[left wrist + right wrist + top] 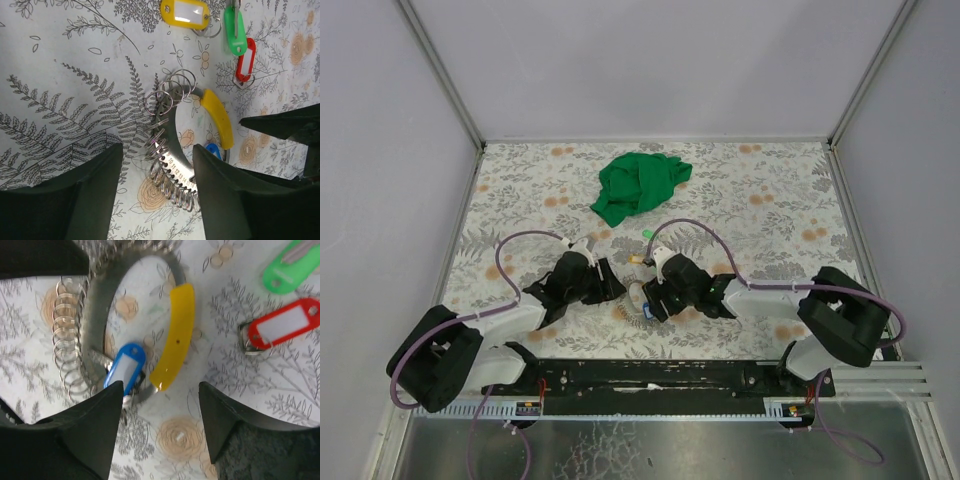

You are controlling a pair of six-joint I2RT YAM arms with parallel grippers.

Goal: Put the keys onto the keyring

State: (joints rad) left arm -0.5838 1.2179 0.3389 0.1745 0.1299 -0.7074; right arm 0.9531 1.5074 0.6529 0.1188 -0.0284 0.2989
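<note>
The keyring (167,142) is a silvery metal band with several small split rings and a yellow plastic sleeve (220,117), lying flat on the table. My left gripper (157,167) is open, its jaws straddling the ring's numbered stretch. The right finger is close to the band and the left finger is clear of it. My right gripper (160,390) is also open, with the yellow sleeve's (175,335) end between its tips. A blue-tagged key (125,367) lies on the keyring (92,315) against its left fingertip. Yellow (185,12), green (235,30) and red (246,57) tagged keys lie loose beyond.
A crumpled green cloth (640,185) lies at the back middle of the flower-patterned table (770,210). Both grippers (610,282) (655,295) meet near the table's front centre. Grey walls close the table in on three sides.
</note>
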